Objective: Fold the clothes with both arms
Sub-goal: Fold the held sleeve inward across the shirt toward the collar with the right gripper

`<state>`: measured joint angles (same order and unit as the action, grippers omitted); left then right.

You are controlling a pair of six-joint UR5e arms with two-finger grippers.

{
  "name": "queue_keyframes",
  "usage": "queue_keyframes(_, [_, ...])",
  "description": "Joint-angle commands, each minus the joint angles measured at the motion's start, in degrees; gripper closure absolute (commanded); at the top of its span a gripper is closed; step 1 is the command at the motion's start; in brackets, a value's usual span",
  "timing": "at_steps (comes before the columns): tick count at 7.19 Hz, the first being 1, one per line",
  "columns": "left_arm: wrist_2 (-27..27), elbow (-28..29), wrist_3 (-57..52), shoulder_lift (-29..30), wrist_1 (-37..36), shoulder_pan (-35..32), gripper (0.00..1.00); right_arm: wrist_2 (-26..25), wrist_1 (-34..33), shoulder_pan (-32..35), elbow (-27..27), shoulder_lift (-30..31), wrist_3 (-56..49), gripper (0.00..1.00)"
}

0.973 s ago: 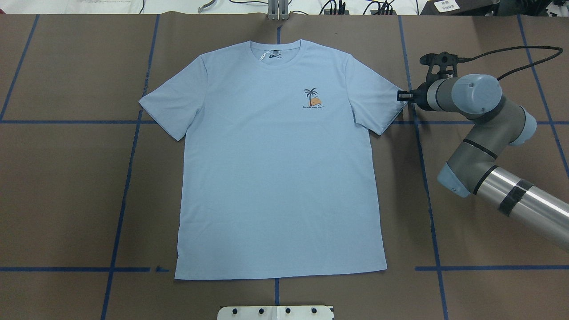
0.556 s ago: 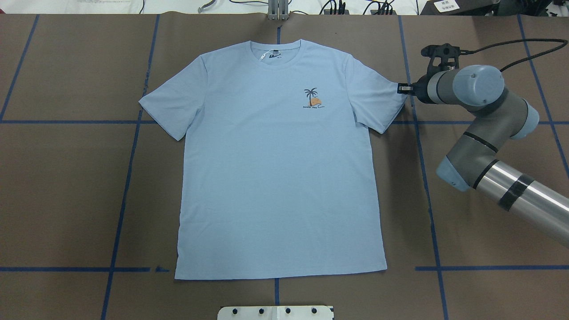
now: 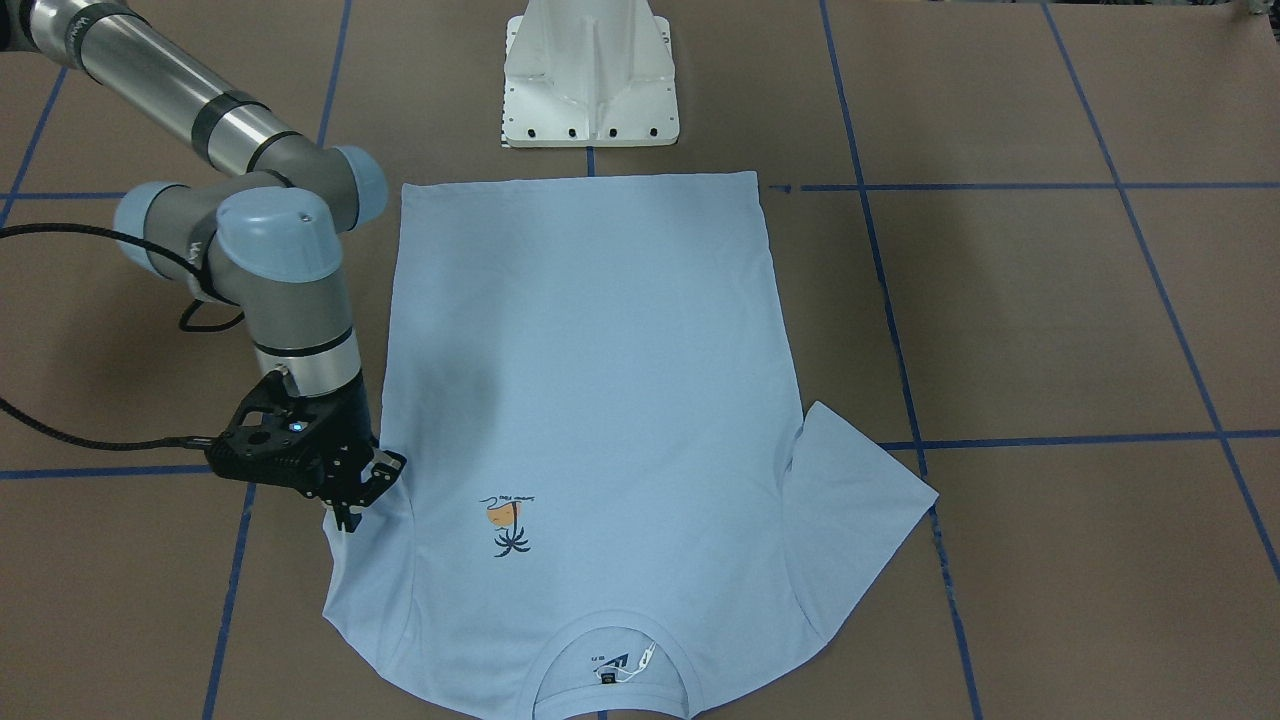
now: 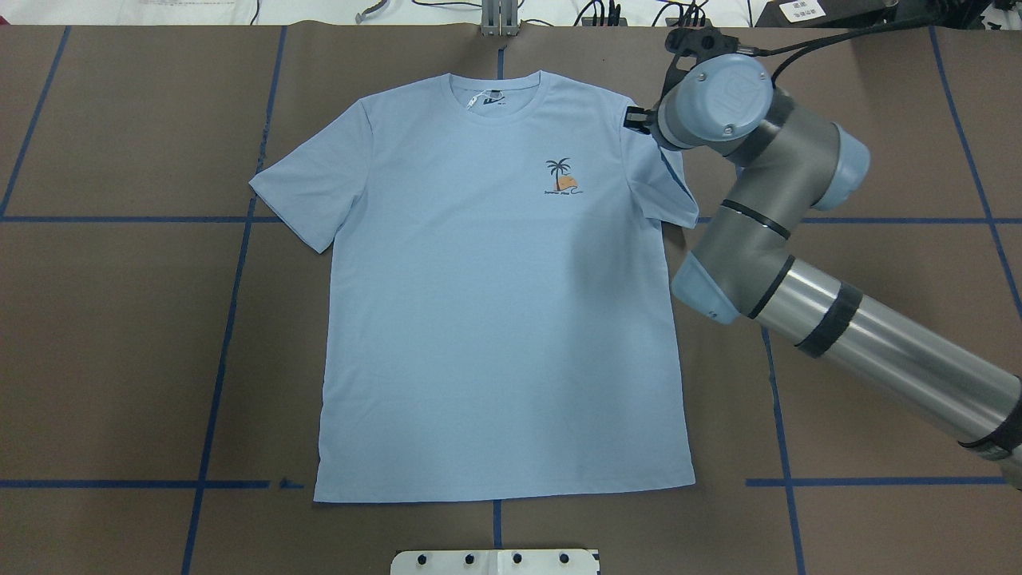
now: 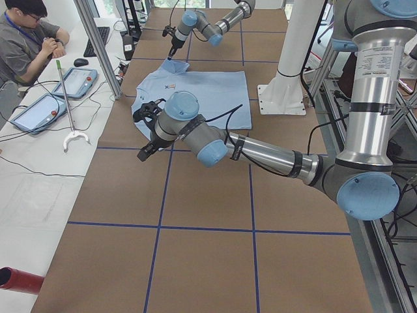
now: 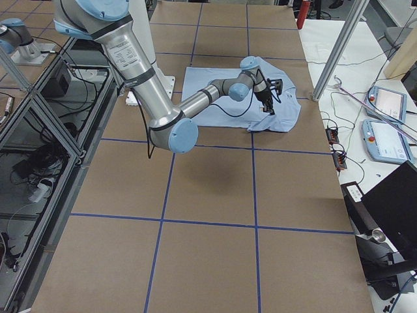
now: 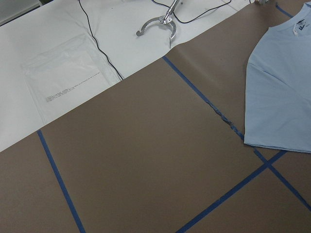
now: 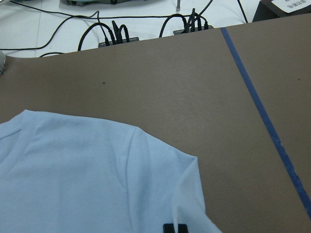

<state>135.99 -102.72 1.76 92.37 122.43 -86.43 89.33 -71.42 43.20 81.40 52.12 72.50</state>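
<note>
Since the right gripper, pinched on the sleeve hem, has swung inward from 2 to 1 o'clock of the T-shirt lying flat at centre, sleeve fold-in is judged underway; left gripper jaws: open.

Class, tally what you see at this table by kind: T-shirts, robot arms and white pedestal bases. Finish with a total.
T-shirt: 1
Robot arms: 2, the right arm and the left arm
White pedestal base: 1
Total: 4
</note>
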Motion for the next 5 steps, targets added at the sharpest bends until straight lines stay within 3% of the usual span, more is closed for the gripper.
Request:
queue_keyframes(1, [0.06,0.07,0.0,0.01,0.0,-0.05,0.0,-7.02,-1.45,-4.68,-7.18,-7.18,2.73,1.0])
queue_keyframes(5, [-0.02,0.16,0.0,0.01,0.0,0.04,0.0,-11.11,-1.27,-9.18,-8.19,-8.44,1.77,1.0])
